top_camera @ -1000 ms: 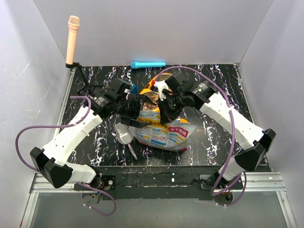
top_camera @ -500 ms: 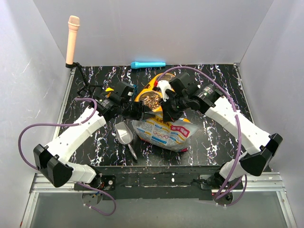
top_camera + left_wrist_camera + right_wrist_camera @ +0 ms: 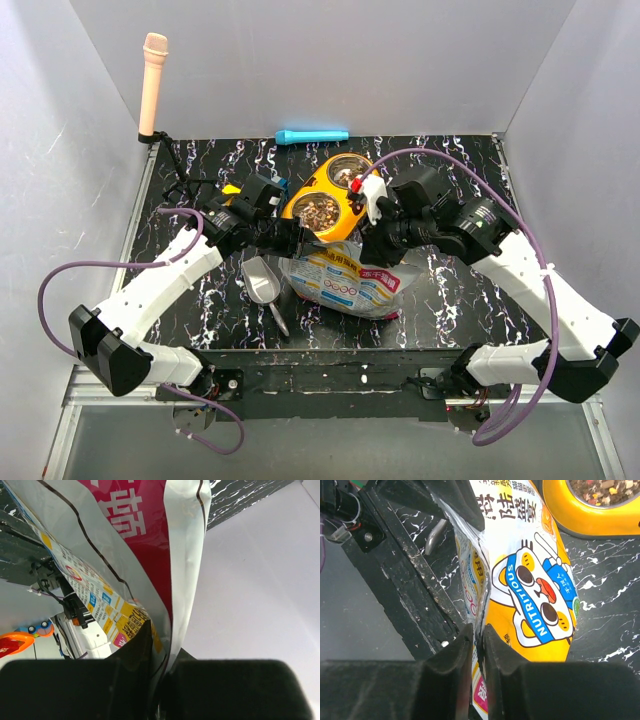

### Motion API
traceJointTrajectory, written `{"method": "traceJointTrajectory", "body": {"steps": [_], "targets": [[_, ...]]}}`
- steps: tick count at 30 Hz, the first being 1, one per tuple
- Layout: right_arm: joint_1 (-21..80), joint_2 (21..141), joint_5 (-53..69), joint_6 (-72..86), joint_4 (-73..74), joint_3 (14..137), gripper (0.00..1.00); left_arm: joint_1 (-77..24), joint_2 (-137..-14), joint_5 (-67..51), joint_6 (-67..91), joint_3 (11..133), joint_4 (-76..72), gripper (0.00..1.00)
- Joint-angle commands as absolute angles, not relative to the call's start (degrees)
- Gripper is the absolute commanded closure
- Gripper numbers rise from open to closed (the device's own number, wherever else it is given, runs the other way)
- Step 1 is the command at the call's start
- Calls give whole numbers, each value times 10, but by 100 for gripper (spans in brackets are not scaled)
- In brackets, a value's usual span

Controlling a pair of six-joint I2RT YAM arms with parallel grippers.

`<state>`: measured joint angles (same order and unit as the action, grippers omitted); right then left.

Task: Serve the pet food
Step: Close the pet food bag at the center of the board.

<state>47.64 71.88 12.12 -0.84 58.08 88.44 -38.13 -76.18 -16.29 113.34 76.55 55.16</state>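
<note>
The pet food (image 3: 318,210) lies as brown kibble in both wells of the yellow double bowl (image 3: 338,228); it shows again (image 3: 600,487) at the top of the right wrist view. The foil bag (image 3: 345,282) lies just in front of the bowl. My left gripper (image 3: 300,238) (image 3: 161,672) is shut on the bag's (image 3: 125,545) left top edge. My right gripper (image 3: 378,246) (image 3: 479,630) is at the bag's (image 3: 530,580) right edge. Its jaws stand a little apart, with the bag's seam between them.
A grey scoop (image 3: 262,283) lies left of the bag, below my left gripper. A blue tube (image 3: 312,135) lies at the back edge, and a peach-coloured rod (image 3: 153,85) stands on a holder at the back left. White walls close in three sides.
The bag has stayed in front of the bowl. My left gripper has shut on its edge. My right gripper's jaws have parted slightly and the arm has swung right.
</note>
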Motion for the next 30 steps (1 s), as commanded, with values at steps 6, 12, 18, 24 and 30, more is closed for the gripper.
{"method": "traceJointTrajectory", "body": {"steps": [6,12,18,24,30], "targets": [[475,746,131,-28,601,893,78,-369,-756,-142,1191,806,536,100],[475,741,95,-34,603,869,76,-369,-758,-143,1192,807,527,100],[477,715,42,-40,605,845,99,-361,-761,-142,1192,806,522,100],[475,694,42,-30,622,811,90,-350,-772,-147,1182,822,523,100],[472,679,28,-32,616,800,75,-347,-779,-151,1178,828,525,100]]}}
